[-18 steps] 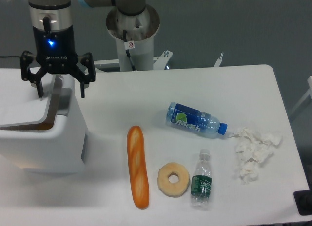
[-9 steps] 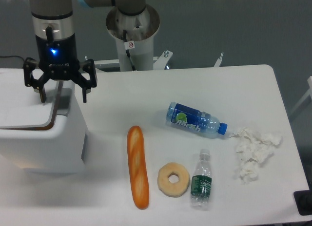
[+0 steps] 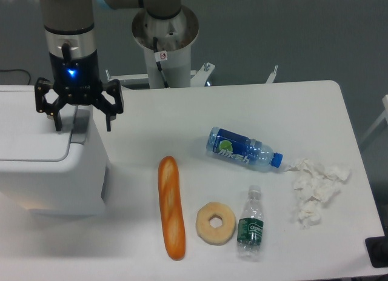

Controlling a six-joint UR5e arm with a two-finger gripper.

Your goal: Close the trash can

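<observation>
The trash can [image 3: 51, 172] is a large white boxy bin at the table's left edge. Its flat white lid [image 3: 30, 126] lies down on the body, with no gap showing under it. A grey tab [image 3: 77, 125] sits at the lid's right rear corner. My gripper [image 3: 83, 125] hangs right above that corner, fingers spread wide to either side of the tab. It is open and holds nothing.
A baguette [image 3: 171, 207], a doughnut [image 3: 215, 223] and a small water bottle [image 3: 250, 231] lie near the front of the table. A blue-labelled bottle [image 3: 242, 149] lies in the middle, crumpled tissue [image 3: 315, 190] at the right. The arm's base [image 3: 165, 36] stands behind.
The lid has come down from a raised tilt, with orange showing beneath, to flat on the bin. My gripper has come down slightly, still open.
</observation>
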